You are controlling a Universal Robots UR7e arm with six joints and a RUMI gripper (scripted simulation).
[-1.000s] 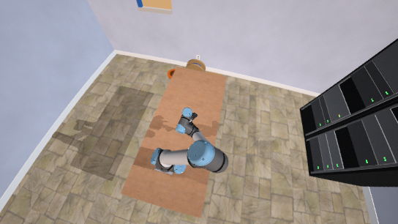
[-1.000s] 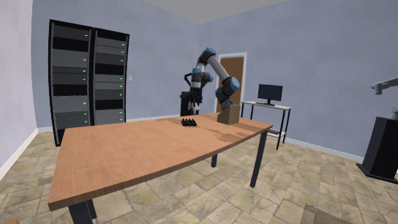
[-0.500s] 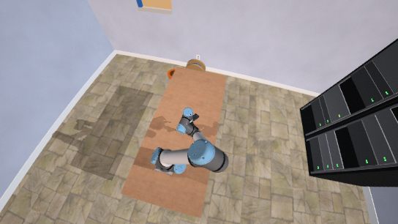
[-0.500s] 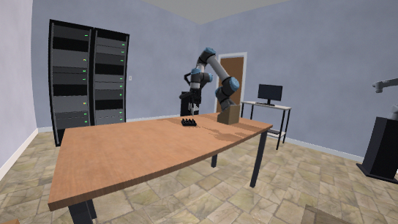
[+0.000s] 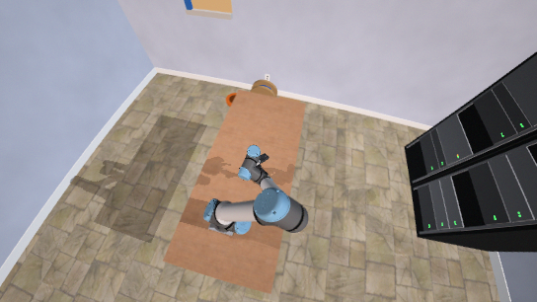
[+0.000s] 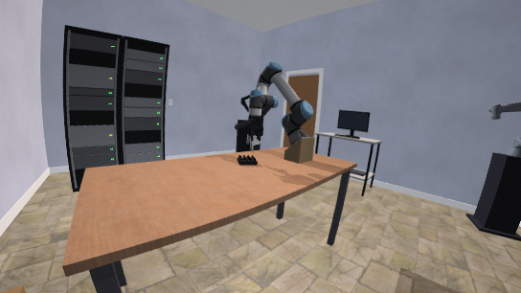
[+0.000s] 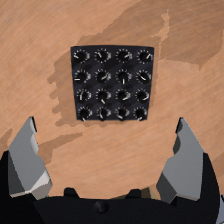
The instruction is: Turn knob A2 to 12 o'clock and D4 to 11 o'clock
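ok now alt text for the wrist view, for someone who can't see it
A black knob box with four rows of four knobs sits on a wooden table, ahead of the open pincer, whose fingers stand apart, touching nothing.

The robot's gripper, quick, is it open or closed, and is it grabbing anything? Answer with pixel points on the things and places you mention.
Gripper (image 6: 252, 149) (image 7: 105, 118): open, holding nothing.

A black knob box (image 7: 113, 104) lies on the wooden table (image 7: 107, 150) beyond the tool's (image 7: 106, 122) spread fingers.
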